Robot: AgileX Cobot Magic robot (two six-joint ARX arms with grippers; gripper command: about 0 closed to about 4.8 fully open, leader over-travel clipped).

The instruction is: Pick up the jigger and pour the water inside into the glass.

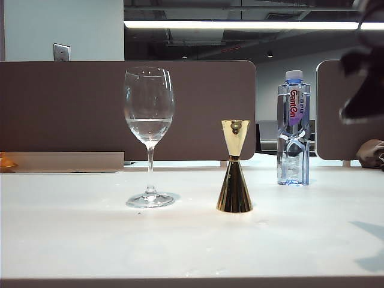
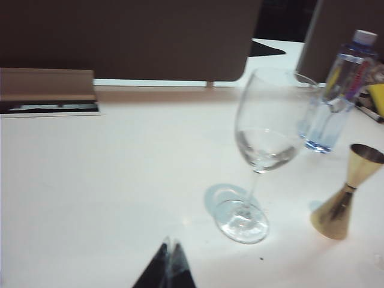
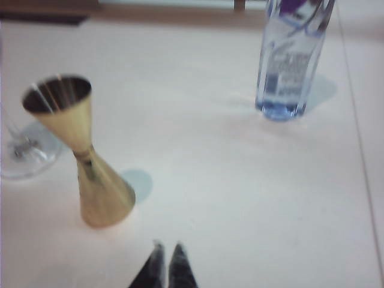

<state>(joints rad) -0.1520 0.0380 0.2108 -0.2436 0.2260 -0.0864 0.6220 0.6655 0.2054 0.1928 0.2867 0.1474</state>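
The white desk (image 1: pixel 72 234) carries everything in a loose row, so each thing can be reached from the near side without knocking another. Farthest back stands a plastic water bottle (image 1: pixel 293 129), upright, well clear of the work. The glass (image 1: pixel 149 135) stands upright on the left with some clear liquid already in its bowl, its open rim free for pouring. To its right, apart from it and nearer than the bottle, the gold jigger (image 1: pixel 234 168) stands on its taller cone with the small cup upward; any water in it cannot be made out.

The right gripper (image 3: pixel 165 259) hovers above the desk well to the right of the jigger, jaws clenched together on nothing. The left gripper (image 2: pixel 169 257) hangs above the desk, some way back from the glass, jaws likewise pressed tight and empty, probably just waiting.
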